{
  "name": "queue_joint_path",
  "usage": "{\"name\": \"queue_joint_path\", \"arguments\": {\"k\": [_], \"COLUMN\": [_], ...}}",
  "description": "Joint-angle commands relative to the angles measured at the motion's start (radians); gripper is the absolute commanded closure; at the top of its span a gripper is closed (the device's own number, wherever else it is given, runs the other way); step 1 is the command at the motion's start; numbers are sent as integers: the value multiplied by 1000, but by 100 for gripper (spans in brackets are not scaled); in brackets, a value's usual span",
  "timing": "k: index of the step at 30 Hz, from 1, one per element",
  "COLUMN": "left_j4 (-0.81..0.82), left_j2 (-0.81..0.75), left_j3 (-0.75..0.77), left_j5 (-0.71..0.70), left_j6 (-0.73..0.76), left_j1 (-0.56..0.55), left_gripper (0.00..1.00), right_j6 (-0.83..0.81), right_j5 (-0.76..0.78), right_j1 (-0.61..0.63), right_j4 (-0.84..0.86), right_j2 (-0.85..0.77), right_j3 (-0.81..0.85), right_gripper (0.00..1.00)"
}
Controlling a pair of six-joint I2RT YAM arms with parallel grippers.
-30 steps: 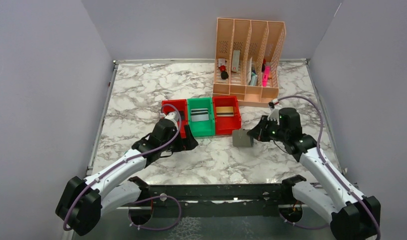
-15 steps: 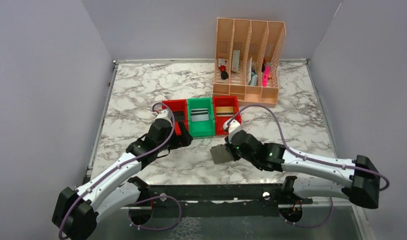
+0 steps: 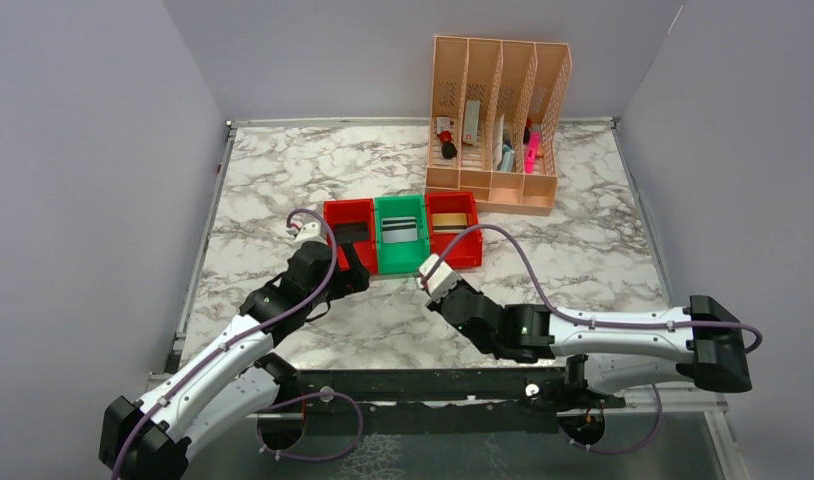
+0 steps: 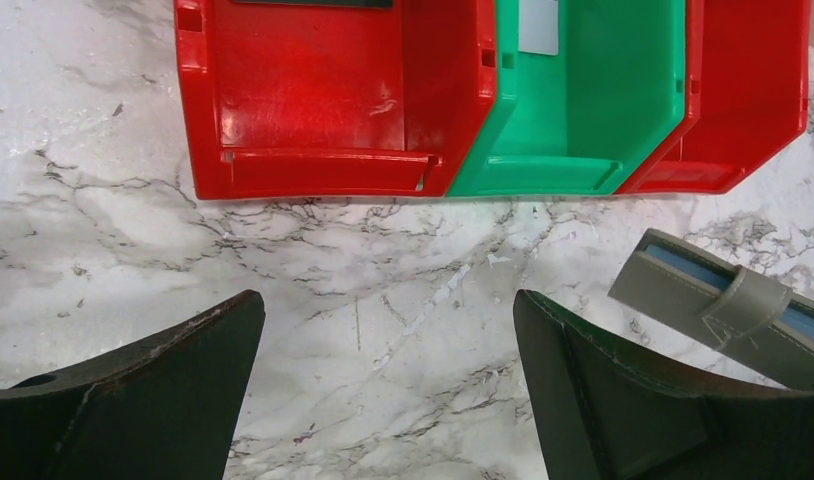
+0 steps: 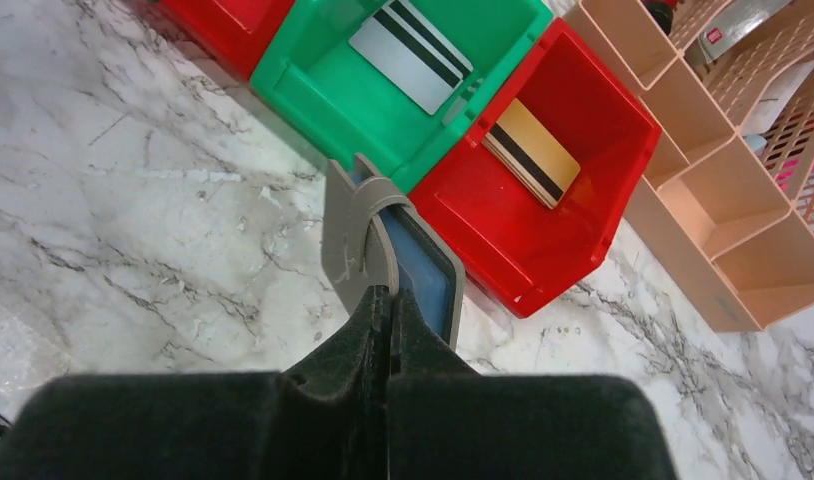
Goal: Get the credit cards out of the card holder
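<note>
My right gripper [image 5: 388, 295] is shut on the card holder [image 5: 348, 235], a grey folding wallet with a strap and a blue inner pocket. It holds the holder on edge just in front of the green bin [image 5: 313, 95]. From the left wrist view the card holder [image 4: 728, 305] shows at the right. My left gripper [image 4: 388, 330] is open over bare marble with nothing between its fingers. Of the credit cards, a silver-grey one [image 5: 411, 52] lies in the green bin. A gold one [image 5: 531, 150] lies in the right red bin [image 5: 583, 250]. A black one [image 3: 352, 232] lies in the left red bin [image 3: 332, 212].
The three bins stand side by side mid-table. A tall peach slotted organiser [image 3: 498, 120] with small items stands behind them at the back. Grey walls close in the left, right and back sides. The arms' bases sit at the near edge.
My right arm has swung left, carrying the card holder from the right of the bins to just in front of them. My left gripper has moved a little to the left, still open.
</note>
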Motion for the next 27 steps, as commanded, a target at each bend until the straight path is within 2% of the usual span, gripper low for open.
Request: {"name": "queue_joint_path", "arguments": {"k": [1,10,16,21,24,27], "left_j4": [-22,-22,-23,-23,-23,-22], "left_j2": [-12,5,-15,-33,-33,-30], "left_j3": [30,38,22,10,11,13], "left_j5": [-39,-8,9,9,12,27], "left_j6": [7,-9,-29,-47,-50,-52], "left_j1": [1,2,2,2,2,2], "left_gripper": [1,1,1,1,1,1], "right_j6": [-84,32,140,208,214,245], "right_j5": [59,-183,-341,-371,-397,-409], "right_j1": [41,141,144,144,144,145], "right_j4": [74,-39,-63,-79,-76,-83], "right_j2": [12,205,256,276,302,311], "right_j3": [5,18,62,96,97,108], "right_gripper": [99,96,92,91,86,77]}}
